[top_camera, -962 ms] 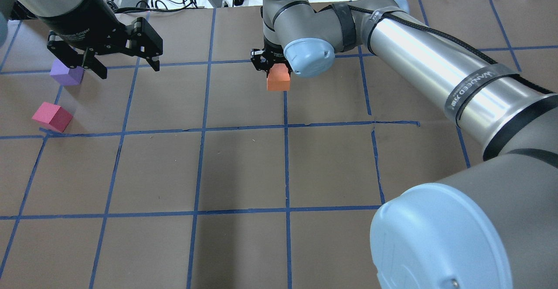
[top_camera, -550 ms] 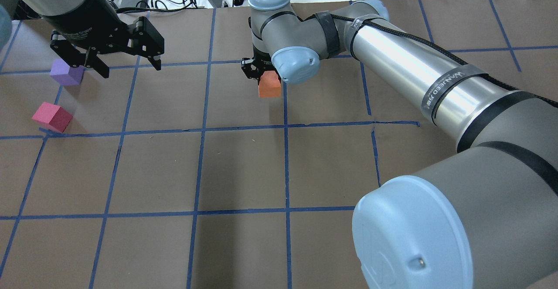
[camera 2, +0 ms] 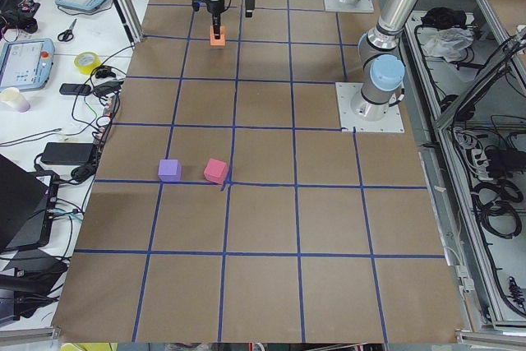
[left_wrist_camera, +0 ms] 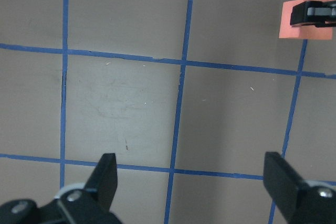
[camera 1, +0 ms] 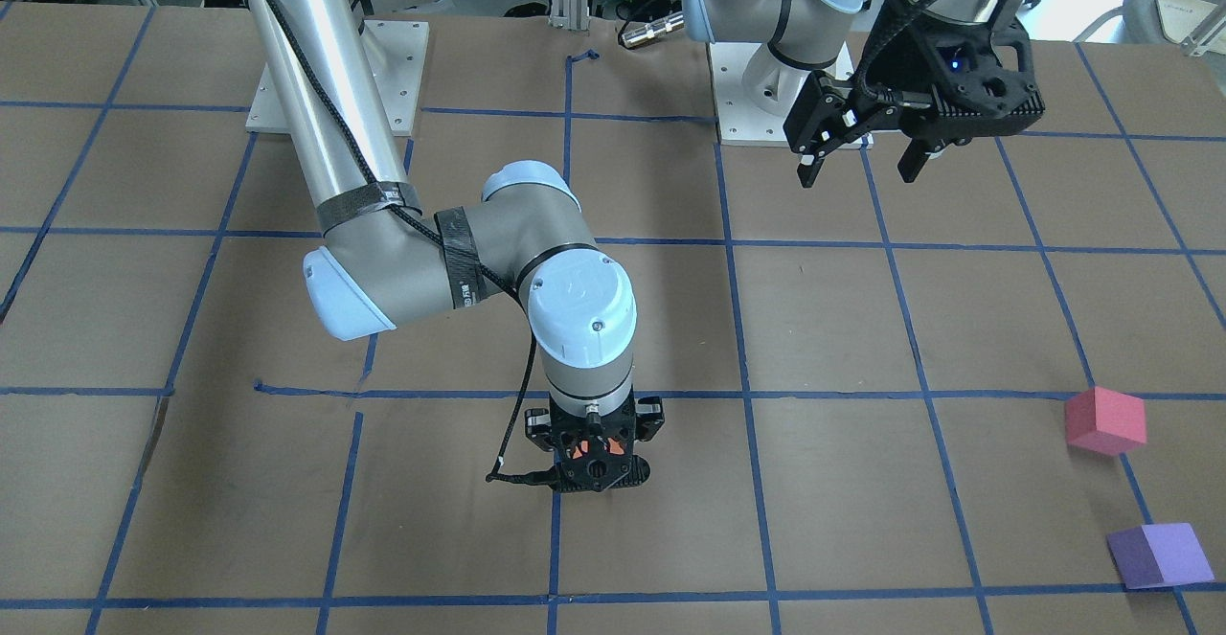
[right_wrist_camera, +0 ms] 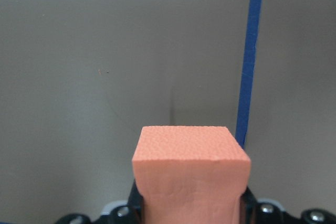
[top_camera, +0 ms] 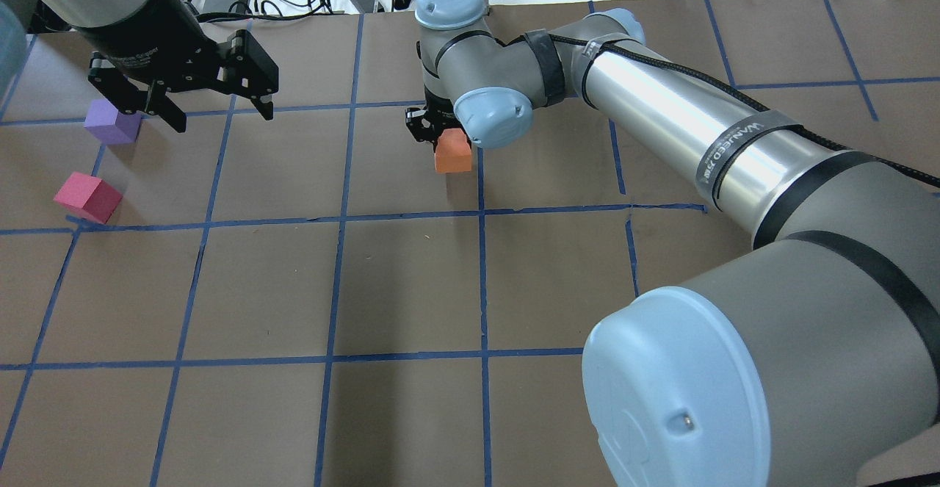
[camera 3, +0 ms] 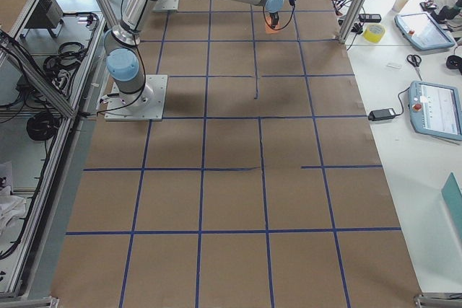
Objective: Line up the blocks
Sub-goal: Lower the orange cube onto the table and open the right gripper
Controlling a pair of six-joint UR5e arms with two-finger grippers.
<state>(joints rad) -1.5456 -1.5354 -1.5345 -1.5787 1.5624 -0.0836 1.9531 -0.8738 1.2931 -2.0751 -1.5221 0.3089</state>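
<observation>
My right gripper (camera 1: 594, 458) is clamped on the orange block (top_camera: 453, 156), just beside a blue tape line (top_camera: 481, 186). My left gripper (top_camera: 220, 116) hangs spread wide. The purple block (top_camera: 110, 123) and pinkish-red block (top_camera: 88, 197) lie near each other, well apart from the orange one, on my left

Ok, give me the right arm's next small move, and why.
Probably lower the orange block to the table and let it go: the right gripper is shut on it mid-table, while the pink block and purple block sit together far off on the robot's left.
</observation>
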